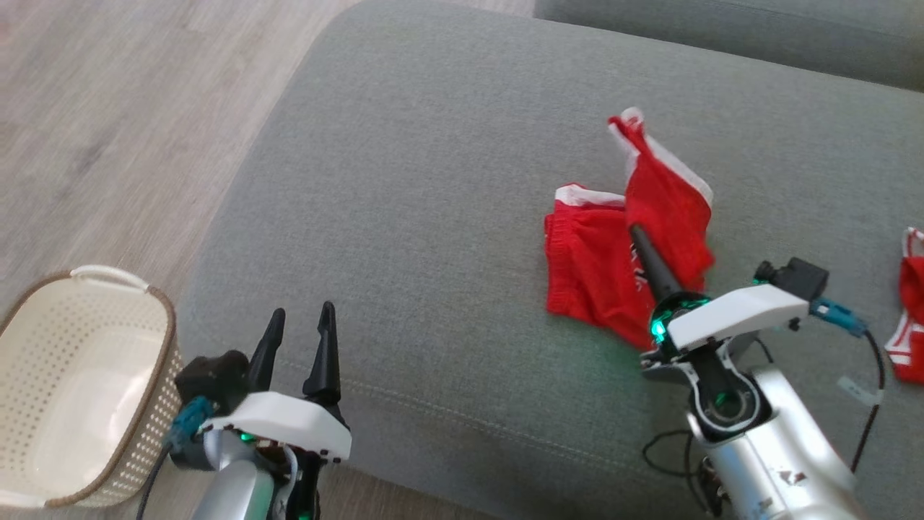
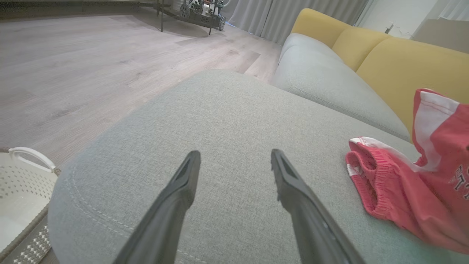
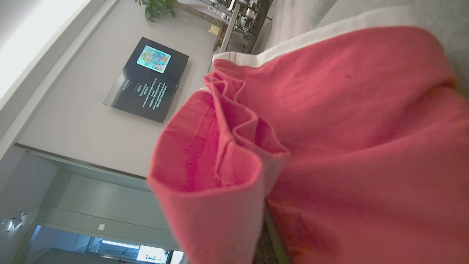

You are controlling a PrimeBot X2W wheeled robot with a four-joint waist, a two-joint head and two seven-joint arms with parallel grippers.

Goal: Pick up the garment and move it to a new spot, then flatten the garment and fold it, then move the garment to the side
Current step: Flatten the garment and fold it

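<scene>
- Head view: the red garment (image 1: 599,274) is lying right of centre on the grey sofa cushion (image 1: 433,217), well inside its edges, with one part being held up off the rest. The right fingers (image 1: 638,237) are pinching closed on that raised part. The left fingers (image 1: 302,312) are standing spread over the cushion's front edge, and a broad bare stretch of cushion is lying between them and the garment. A white basket (image 1: 108,273) is sitting on the floor (image 1: 108,108) just beside the cushion's left corner. A second red cloth (image 1: 911,318) is lying at the right border.
- Left wrist view: the spread fingers are pointing across bare cushion, and the garment is lying to their right, apart from them.
- Right wrist view: red cloth is bunching close before the camera, hiding the fingertips.
</scene>
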